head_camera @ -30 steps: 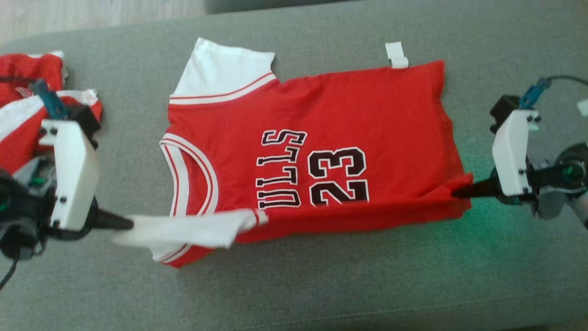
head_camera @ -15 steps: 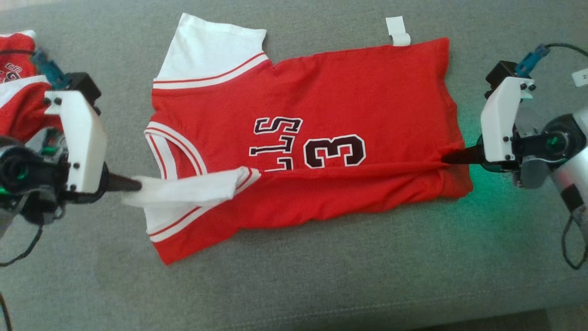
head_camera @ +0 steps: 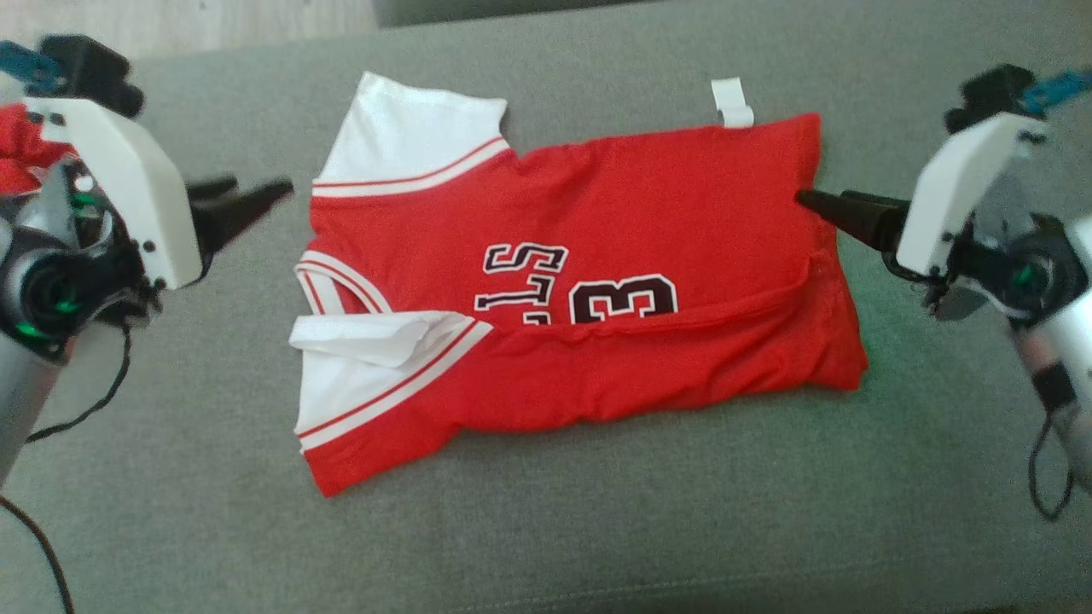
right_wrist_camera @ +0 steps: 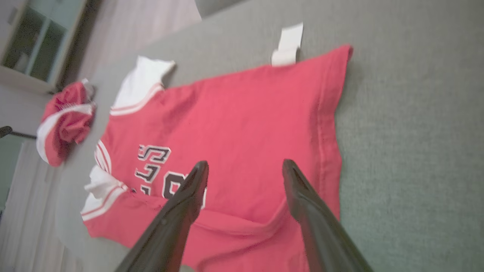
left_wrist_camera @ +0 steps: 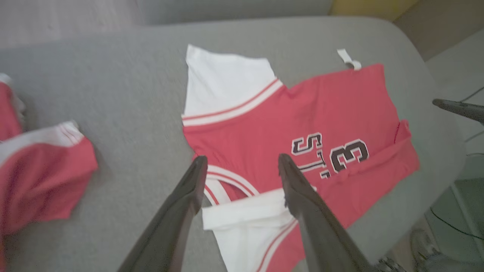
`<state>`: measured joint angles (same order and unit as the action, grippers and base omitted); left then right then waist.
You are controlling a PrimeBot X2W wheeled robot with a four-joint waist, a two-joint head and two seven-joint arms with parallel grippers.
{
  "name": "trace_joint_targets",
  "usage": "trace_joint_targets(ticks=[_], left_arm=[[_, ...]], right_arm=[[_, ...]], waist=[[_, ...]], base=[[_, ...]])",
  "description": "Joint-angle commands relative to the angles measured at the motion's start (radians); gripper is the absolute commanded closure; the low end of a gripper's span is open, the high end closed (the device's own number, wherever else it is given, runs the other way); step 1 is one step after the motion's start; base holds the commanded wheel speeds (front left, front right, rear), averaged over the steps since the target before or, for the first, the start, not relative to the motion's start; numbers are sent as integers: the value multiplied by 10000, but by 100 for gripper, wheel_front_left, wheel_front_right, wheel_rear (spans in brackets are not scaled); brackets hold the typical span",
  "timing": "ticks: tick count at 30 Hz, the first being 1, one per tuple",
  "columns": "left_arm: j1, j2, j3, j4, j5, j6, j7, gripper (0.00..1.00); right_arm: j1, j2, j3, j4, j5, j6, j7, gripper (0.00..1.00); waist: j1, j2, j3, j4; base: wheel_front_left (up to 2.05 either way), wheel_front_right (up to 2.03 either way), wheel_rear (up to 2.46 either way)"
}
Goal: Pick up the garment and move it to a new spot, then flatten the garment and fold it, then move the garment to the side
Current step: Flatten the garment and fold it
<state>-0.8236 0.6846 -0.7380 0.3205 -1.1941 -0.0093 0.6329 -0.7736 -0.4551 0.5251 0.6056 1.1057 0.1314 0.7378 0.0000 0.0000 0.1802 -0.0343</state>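
The garment (head_camera: 597,222) is a red jersey with white sleeves and black lettering, lying on the grey cushion (head_camera: 597,529). Its near long edge is folded over the body, so the lettering is half covered, and one white sleeve (head_camera: 375,337) lies loose on the fold. My left gripper (head_camera: 247,194) hangs open, lifted clear of the collar end. My right gripper (head_camera: 823,203) is open too, raised by the hem end. The left wrist view has the garment (left_wrist_camera: 295,124) beyond my open left gripper (left_wrist_camera: 242,164). Over the garment (right_wrist_camera: 242,124) in the right wrist view, the right gripper (right_wrist_camera: 245,168) holds nothing.
A second red and white garment (left_wrist_camera: 41,170) lies bunched at the cushion's left end, behind my left arm (head_camera: 17,145). A white tag (head_camera: 732,102) sticks out at the far hem corner. Bare cushion runs along the near side. Wooden floor (head_camera: 171,26) lies beyond the far edge.
Both grippers have opened and let go of the sleeve and the hem, then lifted away toward the far side. The folded edge has dropped onto the garment. The head camera shifted.
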Motion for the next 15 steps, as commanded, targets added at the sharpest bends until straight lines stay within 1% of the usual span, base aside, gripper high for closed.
trace_joint_targets(ticks=[1, 4, 6, 8, 11, 12, 15], left_arm=[[-319, 364, 687, -191, 418, -12, -840, 0], [119, 146, 954, -418, 1150, 132, -2864, 0], [569, 28, 1159, -703, 1464, 356, -4045, 0], [1173, -57, 1414, -1053, 1579, 666, -5042, 0], [2206, 8, 1740, -1719, 1854, 1157, -6412, 0], [2538, 89, 1786, -1923, 2112, 1385, -6876, 0], [3601, 54, 2009, -2441, 2509, 2106, -8120, 0]], right_arm=[[382, -174, -215, -533, -143, -7, -774, 0], [1135, -245, -669, -1159, -490, -7, -3061, 0], [1687, -185, -983, -1418, -732, -7, -4562, 0], [2228, -39, -1228, -1515, -1085, -7, -5784, 0], [2893, 240, -1386, -1688, -1813, -7, -7131, 0], [3100, 344, -1458, -1769, -2033, -7, -7513, 0], [3690, 527, -1731, -1884, -3032, -7, -8506, 0]], waist=[[0, 0, -374, 135], [0, 0, -698, 235], [0, 0, -877, 287], [0, 0, -1014, 301], [0, 0, -1098, 291], [0, 0, -1116, 292], [0, 0, -1173, 296]], base=[[0, 0, 0], [0, 0, 0], [0, 0, 0], [0, 0, 0], [0, 0, 0], [0, 0, 0], [0, 0, 0]])
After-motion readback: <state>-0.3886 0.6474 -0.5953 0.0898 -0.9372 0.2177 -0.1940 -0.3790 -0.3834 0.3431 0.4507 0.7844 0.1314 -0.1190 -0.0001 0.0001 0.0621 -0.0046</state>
